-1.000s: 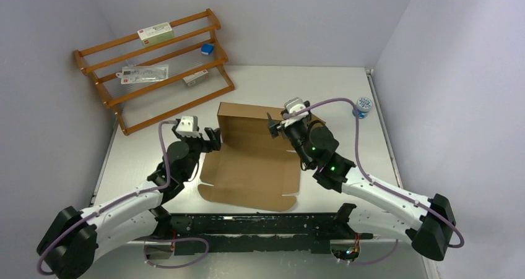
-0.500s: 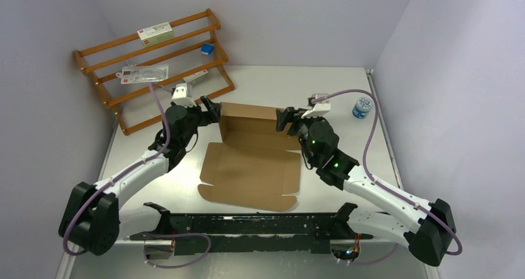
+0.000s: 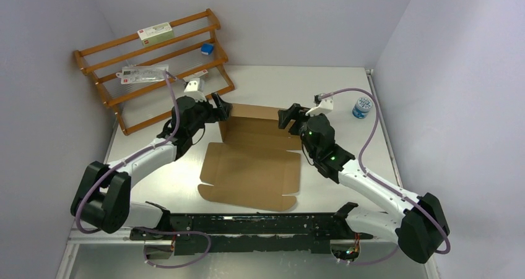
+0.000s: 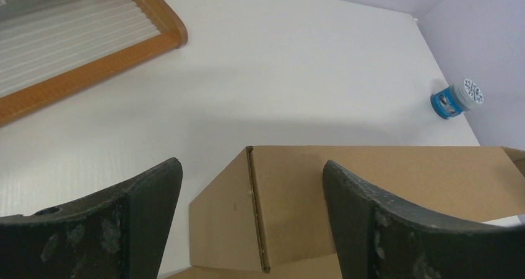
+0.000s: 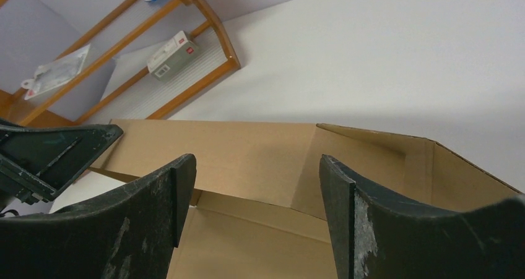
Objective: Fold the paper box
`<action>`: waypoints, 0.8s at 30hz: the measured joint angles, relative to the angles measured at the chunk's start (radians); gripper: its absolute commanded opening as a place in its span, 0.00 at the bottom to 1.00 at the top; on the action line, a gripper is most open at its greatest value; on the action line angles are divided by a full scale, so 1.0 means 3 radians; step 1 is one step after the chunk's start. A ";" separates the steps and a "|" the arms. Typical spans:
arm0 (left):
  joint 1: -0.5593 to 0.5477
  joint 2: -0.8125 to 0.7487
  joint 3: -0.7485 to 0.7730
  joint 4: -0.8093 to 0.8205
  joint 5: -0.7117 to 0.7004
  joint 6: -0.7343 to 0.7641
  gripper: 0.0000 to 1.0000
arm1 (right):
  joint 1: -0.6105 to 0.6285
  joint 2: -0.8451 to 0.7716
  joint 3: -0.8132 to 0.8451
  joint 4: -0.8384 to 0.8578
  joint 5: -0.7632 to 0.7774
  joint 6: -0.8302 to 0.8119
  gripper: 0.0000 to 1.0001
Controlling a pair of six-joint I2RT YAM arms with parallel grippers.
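Seemingly we are about halfway: the paper box lies on the table, far walls raised, near flap still flat, with our left pincer and right pincer both spread apart and empty at its far corners.

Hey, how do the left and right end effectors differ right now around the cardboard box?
The left end effector is at the far left corner of the paper box; the right end effector is at its far right corner. The left one points rightward and the right one leftward, so they face each other. Both are open and hold nothing.
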 measured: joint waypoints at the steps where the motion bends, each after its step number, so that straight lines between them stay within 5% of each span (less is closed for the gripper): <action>1: 0.0000 0.0042 0.0019 -0.0008 0.0020 0.0000 0.88 | 0.0000 0.0018 0.0000 -0.0011 0.0011 0.0010 0.76; 13: 0.0011 0.0159 0.0081 -0.0010 0.0294 -0.0003 0.85 | 0.0000 0.0151 -0.0072 -0.0079 0.0046 0.0112 0.72; 24: 0.0018 0.0160 0.0080 -0.0006 0.0408 -0.0005 0.84 | -0.0062 0.0150 -0.0277 0.0233 -0.0081 0.0332 0.52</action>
